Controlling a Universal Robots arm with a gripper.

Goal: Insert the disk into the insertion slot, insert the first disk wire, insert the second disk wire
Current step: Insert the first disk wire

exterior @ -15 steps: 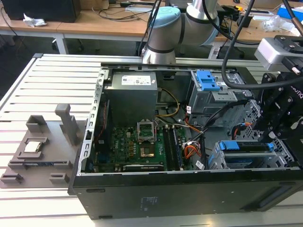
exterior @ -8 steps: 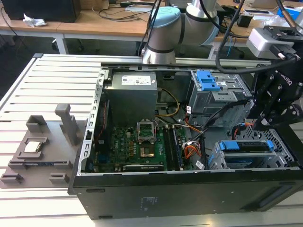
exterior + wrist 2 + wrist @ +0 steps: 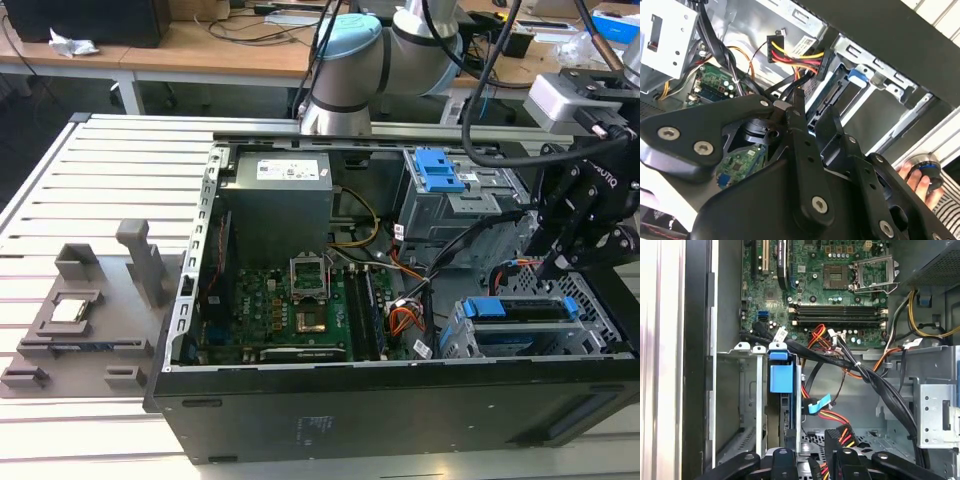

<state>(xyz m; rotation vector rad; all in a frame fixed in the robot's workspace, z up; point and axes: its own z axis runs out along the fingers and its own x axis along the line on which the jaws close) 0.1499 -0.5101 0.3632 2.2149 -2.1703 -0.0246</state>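
Slatted pale counter (image 3: 100,170) carries an open black computer case (image 3: 400,420) lying on its side, with desks behind it. We see the pincer (image 3: 556,266) hanging inside the case at the exterior view's right, close by the insertion slot (image 3: 462,342). In the second wrist view its black fingers (image 3: 801,125) stand spread, a gap between them and nothing pinched. Beyond the fingertips, and apart from them, hangs a black plug (image 3: 774,50) on yellow, red and black wires (image 3: 797,56).

We find the disk (image 3: 520,308) seated in the slot. In the exterior view its blue-framed exposed edge runs between that view's left and right and faces the open side of the case, while the body goes down into the cage. We cannot judge its long axis from this edge.

In the first wrist view the disk (image 3: 779,377) appears as a narrow blue strip with a tab, against one cage wall (image 3: 760,405).

Farther out lie the motherboard (image 3: 290,310) and the taller grey bay (image 3: 440,190). The second wrist view adds a person's hand (image 3: 915,181) beside the case.
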